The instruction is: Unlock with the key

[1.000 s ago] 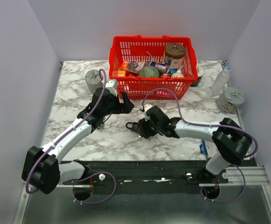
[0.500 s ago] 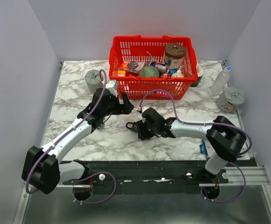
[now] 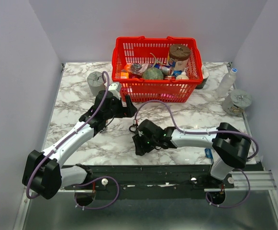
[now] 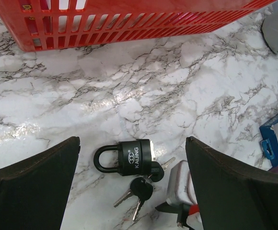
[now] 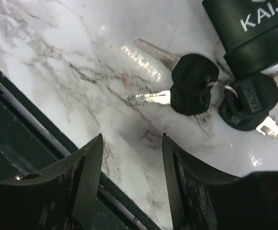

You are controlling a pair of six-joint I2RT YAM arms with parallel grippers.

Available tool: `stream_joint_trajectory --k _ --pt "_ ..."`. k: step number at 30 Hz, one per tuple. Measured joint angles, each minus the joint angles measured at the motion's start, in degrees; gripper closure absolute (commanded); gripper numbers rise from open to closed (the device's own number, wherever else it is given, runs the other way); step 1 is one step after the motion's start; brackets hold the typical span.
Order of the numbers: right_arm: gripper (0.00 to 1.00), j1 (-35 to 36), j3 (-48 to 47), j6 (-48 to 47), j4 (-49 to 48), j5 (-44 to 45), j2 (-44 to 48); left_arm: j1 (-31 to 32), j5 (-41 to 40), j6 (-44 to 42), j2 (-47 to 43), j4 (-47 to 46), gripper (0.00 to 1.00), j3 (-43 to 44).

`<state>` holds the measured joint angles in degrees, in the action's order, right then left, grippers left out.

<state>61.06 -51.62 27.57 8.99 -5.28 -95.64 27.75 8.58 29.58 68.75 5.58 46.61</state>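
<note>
Two robot arms work over a white marble desk (image 3: 76, 98). The right jaws have just pulled back from a tiny bunch of dark-headed keys with thin silvery blades (image 5: 196, 88).

Over the last second the right jaws slid from beside the black rectangular padlock (image 4: 133, 156) toward the desk's near edge. They now hover low and partly open, with nothing between them. The key bunch lies flat on the desk just ahead of them, its heads against the padlock's bottom corner. The padlock lies on its side with its shackle closed. The left jaws have stayed put: spread wide and empty above the lock (close to the red plastic basket (image 3: 155, 82)). No key is gripped yet, so the retreat looks like lining up for a pick. Unlocking has not begun.
</note>
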Motion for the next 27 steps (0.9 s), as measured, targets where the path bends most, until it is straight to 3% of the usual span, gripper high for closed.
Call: stream_joint_trajectory --k 11,27 --pt "0.44 0.11 -1.92 -11.06 3.02 9.44 4.37 -1.66 -0.66 -0.59 -4.35 0.31 0.01 0.0" --pt "0.47 0.13 -5.77 -28.96 -3.67 7.93 -2.89 -5.64 -0.63 -0.66 -6.03 0.13 0.01 0.0"
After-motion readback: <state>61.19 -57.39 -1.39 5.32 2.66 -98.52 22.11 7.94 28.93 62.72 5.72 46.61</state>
